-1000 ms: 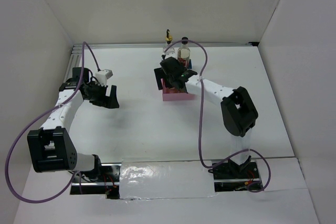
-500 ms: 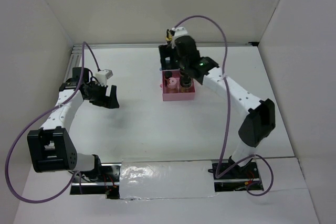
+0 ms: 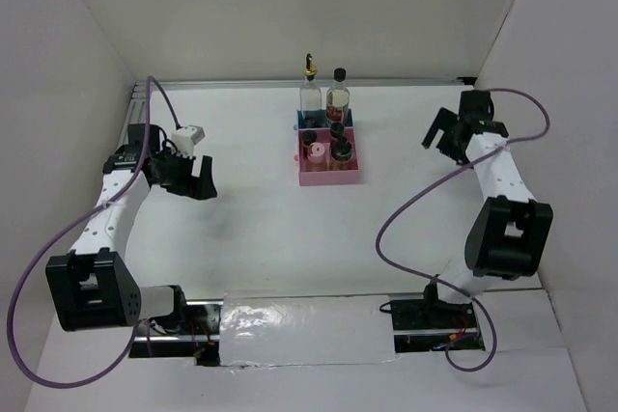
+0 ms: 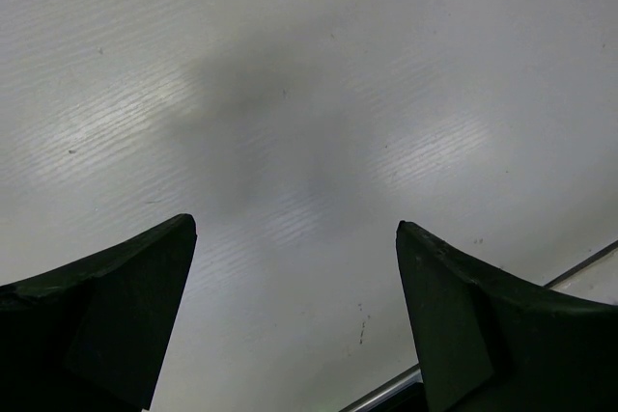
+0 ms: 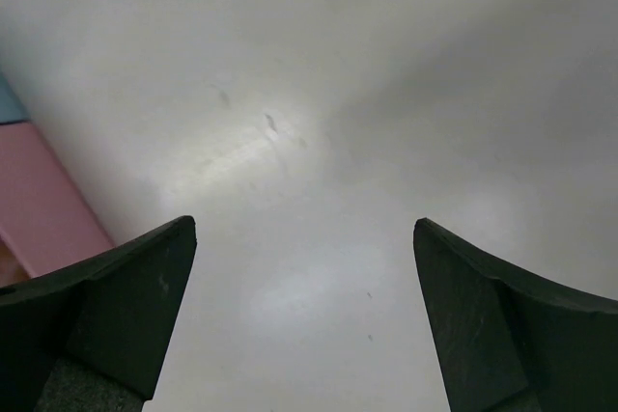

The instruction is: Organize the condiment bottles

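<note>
**Both jaws wide open and empty, bottles grouped in the trays between them**

Your left jaws stand spread wide with nothing between them. In the left wrist view the two dark fingers [image 4: 97, 315] frame only bare white worktop [image 3: 270, 229].

Your right jaws are just as wide apart and hold nothing. Its dark fingers [image 5: 106, 306] also frame bare worktop, with a corner of the pink rectangular tray [image 5: 39, 200] at the left edge of that view, beyond the left finger.

The condiment bottles are all grouped at the far middle of the worktop. They are well apart from both jaws, to the right of your left jaws and to the left of your right jaws.

- The tall clear glass bottle with the gold-black pourer [image 3: 309, 94] and the tall clear glass bottle with the black cap and red label [image 3: 338, 96] stand upright side by side in the blue rectangular tray [image 3: 301, 121].
- The blue tray is the farther of the two and touches the far end of the pink one.
- In the pink tray you can see the pink-capped shaker [image 3: 315, 152] with a small dark-lidded spice jar [image 3: 341, 151] just beside it.
- Another dark-lidded jar [image 3: 337, 130] sits at the seam of the two trays, and you cannot tell which tray holds it.
</note>
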`<action>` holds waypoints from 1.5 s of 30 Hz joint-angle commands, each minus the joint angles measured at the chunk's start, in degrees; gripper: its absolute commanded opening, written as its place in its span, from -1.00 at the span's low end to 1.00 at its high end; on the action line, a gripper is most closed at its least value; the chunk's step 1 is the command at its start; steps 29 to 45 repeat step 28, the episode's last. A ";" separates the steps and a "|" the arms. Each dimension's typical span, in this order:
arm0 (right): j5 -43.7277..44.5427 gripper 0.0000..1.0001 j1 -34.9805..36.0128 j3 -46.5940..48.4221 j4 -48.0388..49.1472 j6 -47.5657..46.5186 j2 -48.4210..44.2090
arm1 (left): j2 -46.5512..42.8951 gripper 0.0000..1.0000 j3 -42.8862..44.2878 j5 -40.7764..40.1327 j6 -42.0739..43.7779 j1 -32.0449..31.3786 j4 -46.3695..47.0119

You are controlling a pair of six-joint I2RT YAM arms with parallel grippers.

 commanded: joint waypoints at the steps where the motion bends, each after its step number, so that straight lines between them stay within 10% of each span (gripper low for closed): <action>1: 6.23 1.00 0.17 -4.21 3.63 6.03 -11.87 | -3.28 0.94 0.98 0.63 0.60 0.02 -1.23; 45: -8.35 1.00 0.78 -5.71 -8.66 -1.09 -18.56 | -15.76 0.98 -7.98 0.98 1.13 0.64 2.54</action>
